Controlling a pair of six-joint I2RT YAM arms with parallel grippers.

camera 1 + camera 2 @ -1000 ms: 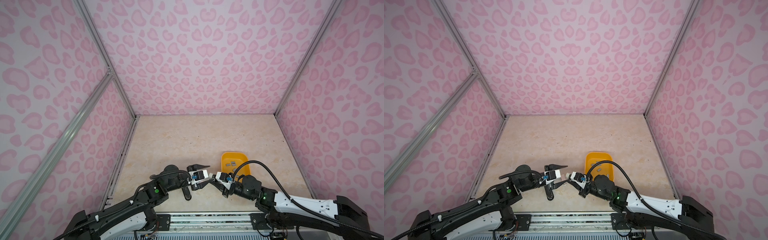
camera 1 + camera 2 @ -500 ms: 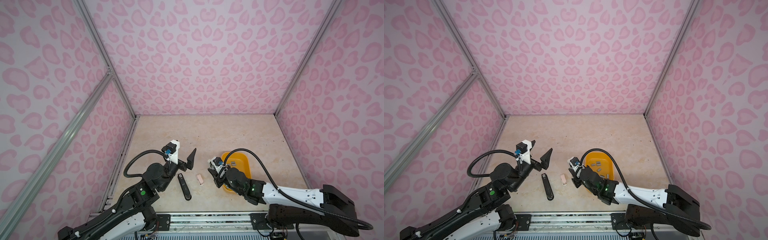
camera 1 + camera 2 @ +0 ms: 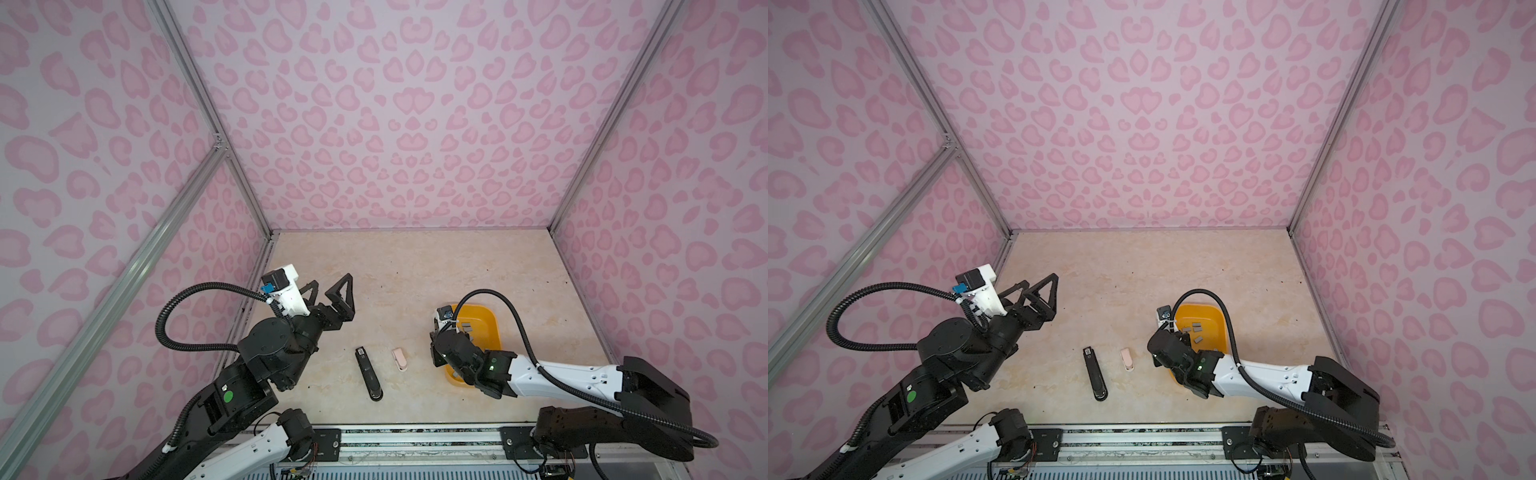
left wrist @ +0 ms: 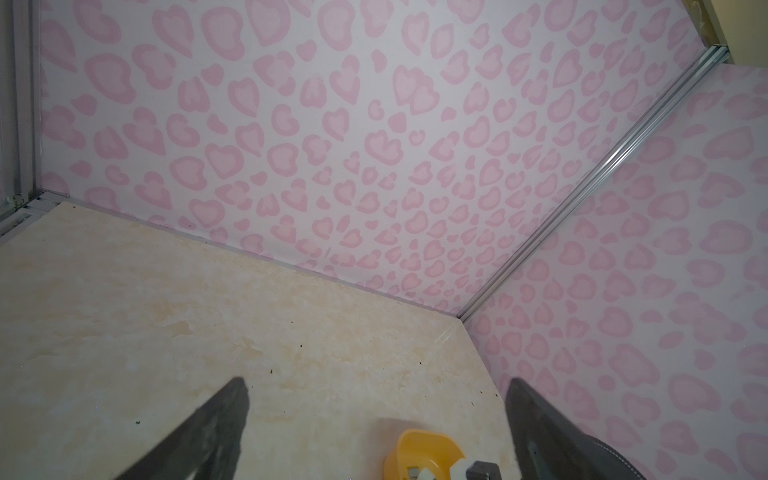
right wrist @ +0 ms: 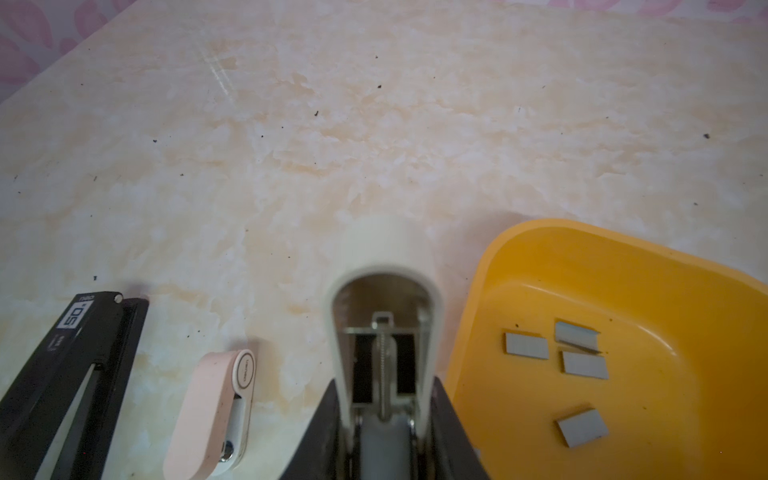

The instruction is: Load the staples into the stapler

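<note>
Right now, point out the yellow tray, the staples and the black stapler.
yellow tray [image 5: 623, 266]: right wrist view, on its bare rim.
staples [image 5: 527, 345]: right wrist view, middle of one grey strip inside the tray.
black stapler [image 3: 368, 375]: in a top view, middle of its long body.

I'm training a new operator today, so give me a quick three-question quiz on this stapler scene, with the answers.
1. True or false: the left pincer holds a stapler.
2. The right pincer is shut on: A nothing, B a pen, C a white stapler.
3. Fill in: the staples lie in the yellow ____.

Key
1. False: it is open and empty.
2. C.
3. tray.
</note>
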